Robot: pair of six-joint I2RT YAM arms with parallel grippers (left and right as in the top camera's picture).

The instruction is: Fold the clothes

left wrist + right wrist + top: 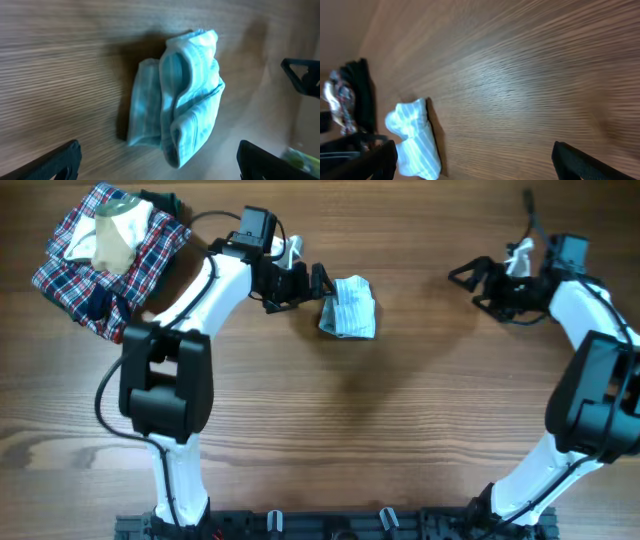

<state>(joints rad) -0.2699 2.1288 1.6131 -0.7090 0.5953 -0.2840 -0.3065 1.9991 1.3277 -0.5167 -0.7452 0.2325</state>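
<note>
- The striped garment (349, 307) was found on the table (350, 440), near the middle and toward the far side. It was bunched into a compact, doubled-over bundle rather than spread flat.
- The left gripper (320, 284) was noted just beside the bundle's left edge, with its fingers spread wide and nothing between them. Whether a fingertip touched the cloth could not be told from overhead.
- In the left wrist view the bundle was seen ahead of the two fingers, in line with the gap between them — a placement judged to suit a pinch on a near edge or layer.
- The right gripper (465, 285) was noted well apart from the garment, on its right side, with its fingers likewise spread and empty. It was pointed toward the bundle and judged to be held clear, ready for the opposite edge.
- A plaid garment (75, 275) with a beige garment (115, 240) on top was seen at the far left corner, well apart from both grippers — judged to be set aside.
- The layers were seen to be rumpled and uneven, so the fold was judged not yet tidy.
</note>
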